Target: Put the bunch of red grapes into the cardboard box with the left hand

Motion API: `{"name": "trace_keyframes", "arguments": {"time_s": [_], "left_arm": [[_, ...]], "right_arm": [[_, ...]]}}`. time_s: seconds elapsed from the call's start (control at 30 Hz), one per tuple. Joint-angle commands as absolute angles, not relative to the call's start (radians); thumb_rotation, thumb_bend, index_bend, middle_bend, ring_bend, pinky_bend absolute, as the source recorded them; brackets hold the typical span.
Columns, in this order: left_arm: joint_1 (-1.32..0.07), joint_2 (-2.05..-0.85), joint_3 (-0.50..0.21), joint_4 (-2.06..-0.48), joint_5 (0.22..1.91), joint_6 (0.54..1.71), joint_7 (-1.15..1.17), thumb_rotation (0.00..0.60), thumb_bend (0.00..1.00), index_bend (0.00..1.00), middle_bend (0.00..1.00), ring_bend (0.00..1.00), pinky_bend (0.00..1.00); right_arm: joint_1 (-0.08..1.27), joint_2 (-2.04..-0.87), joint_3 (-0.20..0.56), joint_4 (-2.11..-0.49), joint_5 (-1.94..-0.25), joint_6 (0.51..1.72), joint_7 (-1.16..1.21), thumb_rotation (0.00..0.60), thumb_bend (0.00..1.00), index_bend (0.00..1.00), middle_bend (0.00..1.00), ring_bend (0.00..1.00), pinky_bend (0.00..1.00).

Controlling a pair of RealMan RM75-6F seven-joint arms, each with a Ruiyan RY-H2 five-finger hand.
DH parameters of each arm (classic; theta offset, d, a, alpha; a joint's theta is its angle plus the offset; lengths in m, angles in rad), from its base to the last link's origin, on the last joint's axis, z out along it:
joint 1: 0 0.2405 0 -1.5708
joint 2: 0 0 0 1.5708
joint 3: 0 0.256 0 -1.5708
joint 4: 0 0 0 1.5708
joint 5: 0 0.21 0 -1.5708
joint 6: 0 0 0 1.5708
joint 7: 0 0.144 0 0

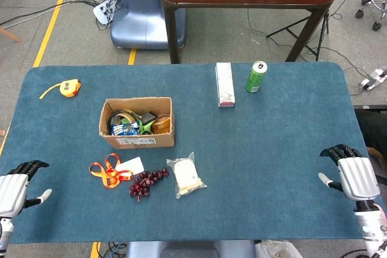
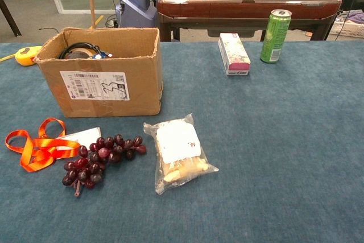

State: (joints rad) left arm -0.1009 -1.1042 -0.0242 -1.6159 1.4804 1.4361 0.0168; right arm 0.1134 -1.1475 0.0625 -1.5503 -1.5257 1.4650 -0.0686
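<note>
A bunch of dark red grapes [image 1: 147,182] [image 2: 99,160] lies on the blue tablecloth, just in front of the open cardboard box [image 1: 137,123] [image 2: 103,74], which holds several items. My left hand [image 1: 14,190] hovers over the table's front left edge, far left of the grapes, fingers apart and holding nothing. At the front right edge my right hand [image 1: 353,177] is likewise empty with fingers apart. Neither hand shows in the chest view.
An orange ribbon with a white card [image 1: 110,171] [image 2: 37,145] lies left of the grapes; a clear food packet [image 1: 185,176] [image 2: 178,152] lies to their right. A pink carton [image 1: 224,84], a green can [image 1: 256,77] and a yellow tape measure [image 1: 68,88] sit further back.
</note>
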Motion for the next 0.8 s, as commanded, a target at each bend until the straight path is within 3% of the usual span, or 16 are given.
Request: {"name": "trace_keyframes", "arguments": {"time_s": [0.03, 0.27, 0.43, 0.6, 0.8], "left_arm": [[-0.104, -1.097, -0.005, -1.626, 1.524, 1.436, -0.016, 0.6, 0.16, 0.29, 0.3, 0.27, 0.42], [-0.118, -1.103, 0.029, -1.639, 1.617, 1.437, -0.068, 0.6, 0.16, 0.29, 0.3, 0.27, 0.5], [-0.141, -1.132, 0.049, -1.631, 1.675, 1.421, -0.096, 0.6, 0.16, 0.29, 0.3, 0.25, 0.51], [-0.172, -1.128, 0.066, -1.695, 1.686, 1.363, -0.123, 0.6, 0.16, 0.29, 0.3, 0.25, 0.4], [-0.201, -1.131, 0.073, -1.762, 1.685, 1.313, -0.077, 0.6, 0.15, 0.29, 0.3, 0.25, 0.38]], "right_arm": [[0.109, -1.141, 0.061, -1.558, -1.531, 1.474, -0.071, 0.6, 0.15, 0.43, 0.43, 0.28, 0.41], [0.092, -1.127, 0.062, -1.577, -1.544, 1.513, -0.067, 0.6, 0.15, 0.43, 0.43, 0.28, 0.41], [0.086, -1.124, 0.065, -1.582, -1.537, 1.519, -0.073, 0.6, 0.15, 0.43, 0.43, 0.29, 0.41], [0.078, -1.12, 0.064, -1.592, -1.543, 1.536, -0.081, 0.6, 0.15, 0.43, 0.43, 0.29, 0.41], [0.072, -1.111, 0.067, -1.6, -1.547, 1.547, -0.078, 0.6, 0.15, 0.43, 0.43, 0.29, 0.41]]}}
